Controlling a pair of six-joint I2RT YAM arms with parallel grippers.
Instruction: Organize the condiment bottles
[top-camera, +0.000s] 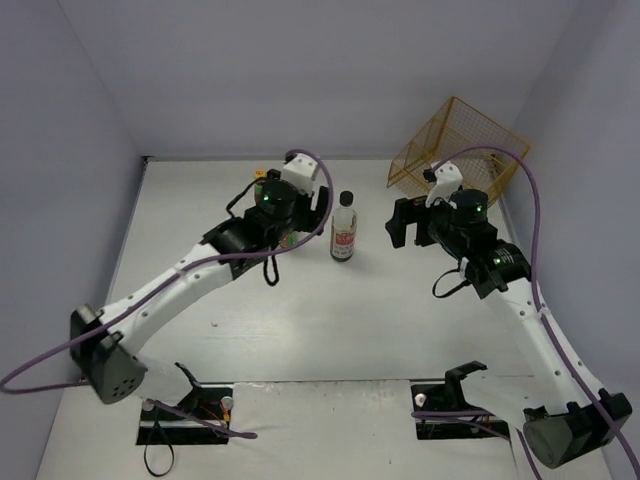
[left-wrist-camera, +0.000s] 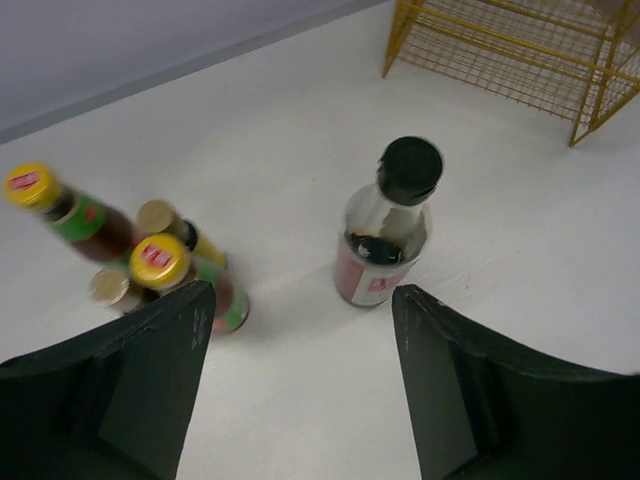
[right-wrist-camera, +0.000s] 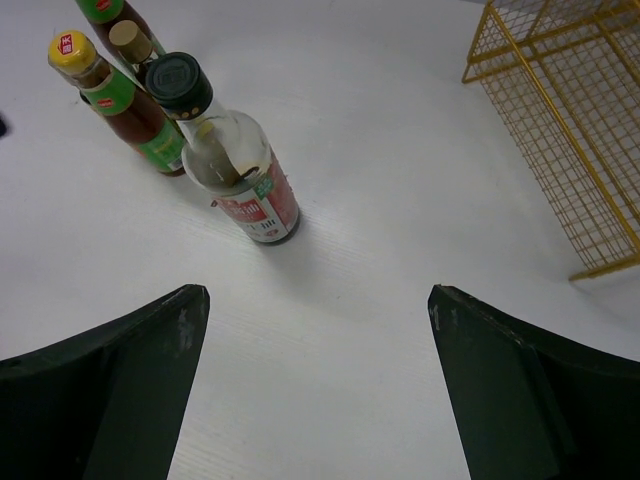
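White table (top-camera: 300, 330), black-capped bottle (top-camera: 343, 228) upright between left hand (left-wrist-camera: 302, 295) and right hand (right-wrist-camera: 315, 295), both wide, empty.

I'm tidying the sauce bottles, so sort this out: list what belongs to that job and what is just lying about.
Job:
tall clear bottle with black cap
two red bottles with yellow caps
two small brown bottles

Lying about:
yellow wire basket

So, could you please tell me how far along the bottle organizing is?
Done: four small bottles are clustered together; the black-capped bottle stands upright, apart beside them. In hand: nothing, the left hand and right hand are open and empty. Left: perhaps closing that gap.
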